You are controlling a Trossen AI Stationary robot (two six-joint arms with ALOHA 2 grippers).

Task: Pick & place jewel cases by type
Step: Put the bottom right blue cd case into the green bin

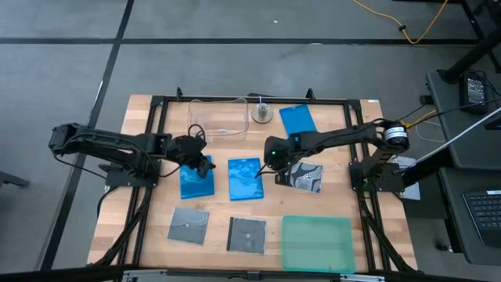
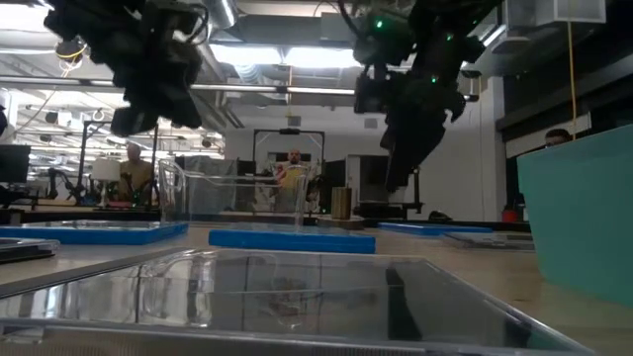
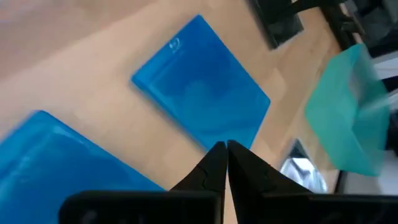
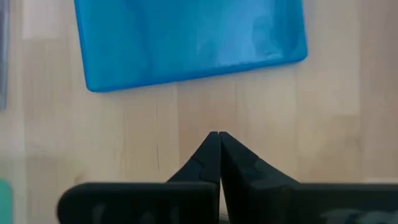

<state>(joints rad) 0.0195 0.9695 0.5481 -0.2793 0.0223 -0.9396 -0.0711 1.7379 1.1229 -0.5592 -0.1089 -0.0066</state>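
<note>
Both grippers, left (image 3: pixel 225 163) and right (image 4: pixel 218 155), hang pinched shut and empty near the middle blue case (image 1: pixel 245 178); spread fingers before descending.

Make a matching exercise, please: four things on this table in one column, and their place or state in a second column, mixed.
1. left gripper
2. teal-green tray
3. clear tub
4. blue case

a. far edge, right of the metal weight
b. shut, holding nothing
c. near right corner
d. far edge, left of the metal weight

Pairs: 1-b, 2-c, 3-d, 4-a
</note>
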